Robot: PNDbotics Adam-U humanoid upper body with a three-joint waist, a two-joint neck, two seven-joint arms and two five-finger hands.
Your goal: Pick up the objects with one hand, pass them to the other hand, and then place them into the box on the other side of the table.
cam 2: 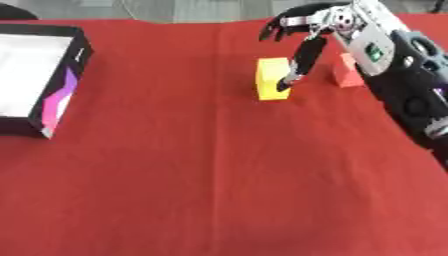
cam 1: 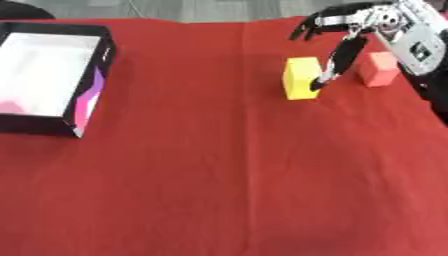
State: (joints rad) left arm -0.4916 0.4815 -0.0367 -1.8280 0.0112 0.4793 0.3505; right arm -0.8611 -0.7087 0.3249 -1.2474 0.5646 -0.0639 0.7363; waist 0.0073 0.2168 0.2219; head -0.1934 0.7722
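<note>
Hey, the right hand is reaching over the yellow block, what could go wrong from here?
1. The right hand has a digit down beside the yellow block with its fingers arched above; closing off-centre might tip or push it.
2. The orange block sits close by, so the arm may nudge it.

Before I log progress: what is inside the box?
The box shows a white floor with a pink patch at its near corner; no block is visible. Its near wall hides a strip of the floor.

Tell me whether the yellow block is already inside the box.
No: the yellow block stands on the red cloth beside the right hand, far from the box.
</note>
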